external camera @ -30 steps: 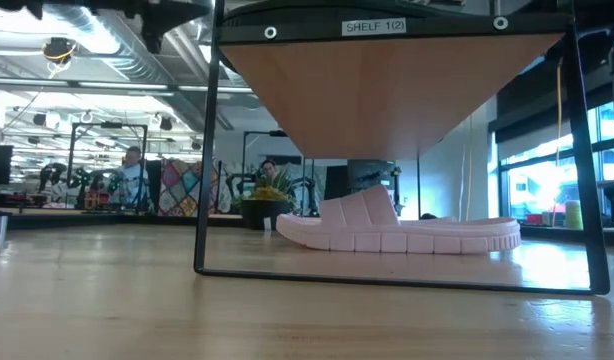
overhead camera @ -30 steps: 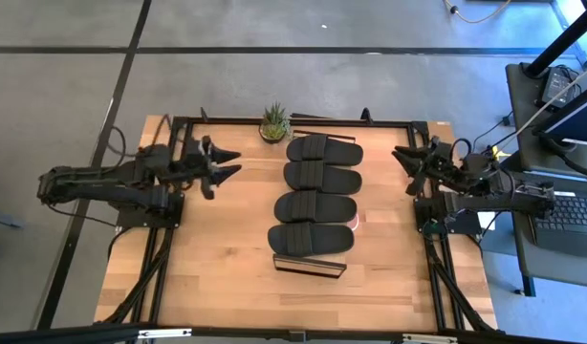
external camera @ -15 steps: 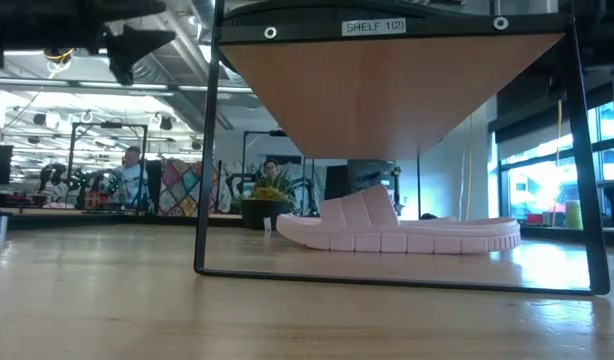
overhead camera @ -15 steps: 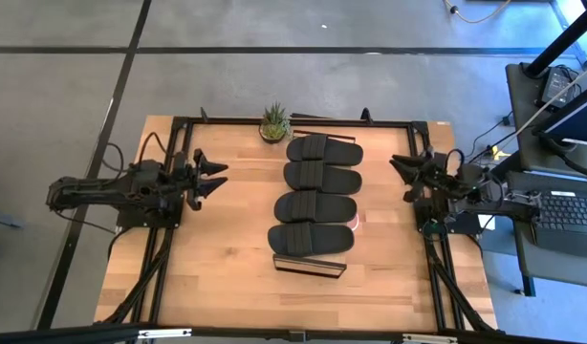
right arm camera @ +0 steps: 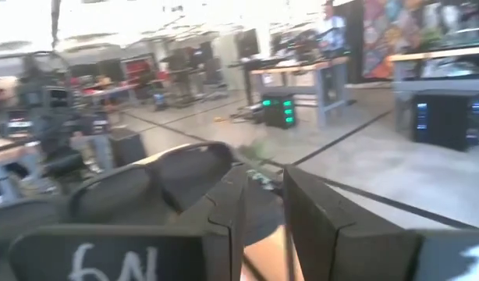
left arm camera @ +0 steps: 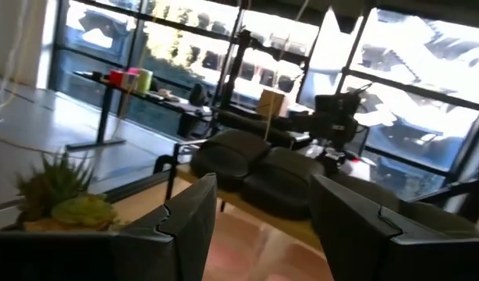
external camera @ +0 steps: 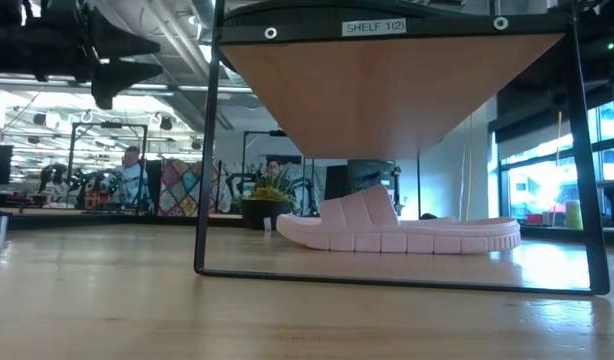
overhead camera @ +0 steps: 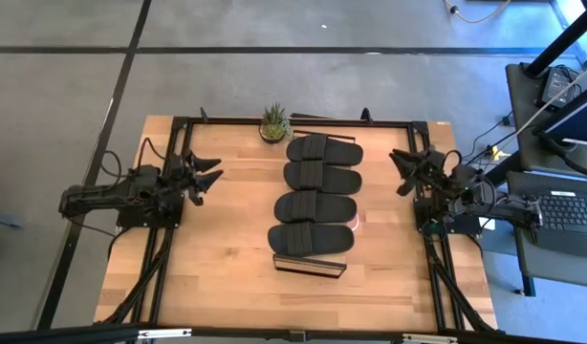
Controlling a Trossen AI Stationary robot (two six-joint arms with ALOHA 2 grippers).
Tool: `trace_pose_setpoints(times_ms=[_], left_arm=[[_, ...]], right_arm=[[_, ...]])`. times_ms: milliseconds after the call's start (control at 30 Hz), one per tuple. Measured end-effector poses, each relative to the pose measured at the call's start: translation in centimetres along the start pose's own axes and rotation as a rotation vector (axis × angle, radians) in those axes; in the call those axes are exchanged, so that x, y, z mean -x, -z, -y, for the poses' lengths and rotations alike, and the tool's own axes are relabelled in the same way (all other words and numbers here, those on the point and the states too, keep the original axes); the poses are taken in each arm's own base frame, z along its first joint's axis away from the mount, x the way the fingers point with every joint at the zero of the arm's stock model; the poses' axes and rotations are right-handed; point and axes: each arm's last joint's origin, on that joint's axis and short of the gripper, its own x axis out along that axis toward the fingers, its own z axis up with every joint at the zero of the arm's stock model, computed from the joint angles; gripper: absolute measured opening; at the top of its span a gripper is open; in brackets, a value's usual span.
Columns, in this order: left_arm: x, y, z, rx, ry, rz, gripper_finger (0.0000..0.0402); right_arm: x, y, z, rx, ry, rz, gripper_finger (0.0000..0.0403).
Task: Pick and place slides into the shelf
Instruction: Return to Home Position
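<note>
Four black slides (overhead camera: 315, 191) lie side by side on the top of the shelf (overhead camera: 310, 266), filling it from the far end to the near end. In the low view a pink slide (external camera: 397, 230) rests sole-down on the table under the shelf's plank (external camera: 387, 90); from above only a pink sliver (overhead camera: 357, 223) of it shows. My left gripper (overhead camera: 212, 172) hangs open near the table's left side, pointing at the shelf. My right gripper (overhead camera: 400, 171) hangs open near the right side, also facing the shelf. Both wrist views show the black slides (left arm camera: 255, 168) (right arm camera: 146, 187) beyond open fingers.
A small potted plant (overhead camera: 273, 122) stands at the far edge, just left of the shelf's far end. A black frame (overhead camera: 179, 119) runs round the table. Bare tabletop (overhead camera: 227, 239) lies on either side of the shelf. A desk with a keyboard (overhead camera: 566, 215) stands off the right edge.
My left gripper has drawn back from the shelf toward the table's left edge and come lower, staying open. My right arm has come a little lower. The slides and the shelf have not moved.
</note>
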Motion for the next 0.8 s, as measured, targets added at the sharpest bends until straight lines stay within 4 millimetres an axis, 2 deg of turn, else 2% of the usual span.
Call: trace_pose_setpoints(times_ms=[300,800], left_arm=[[-0.1,0.5,-0.7,-0.017,-0.088,-0.045,0.0196],[0.0,1.0,-1.2,-0.047,-0.139,-0.099,0.0196]], right_arm=[[-0.2,0.3,0.8,0.042,0.113,-0.01,0.0087],[-1.5,4.3,1.1,0.003,0.122,0.074,0.0087]])
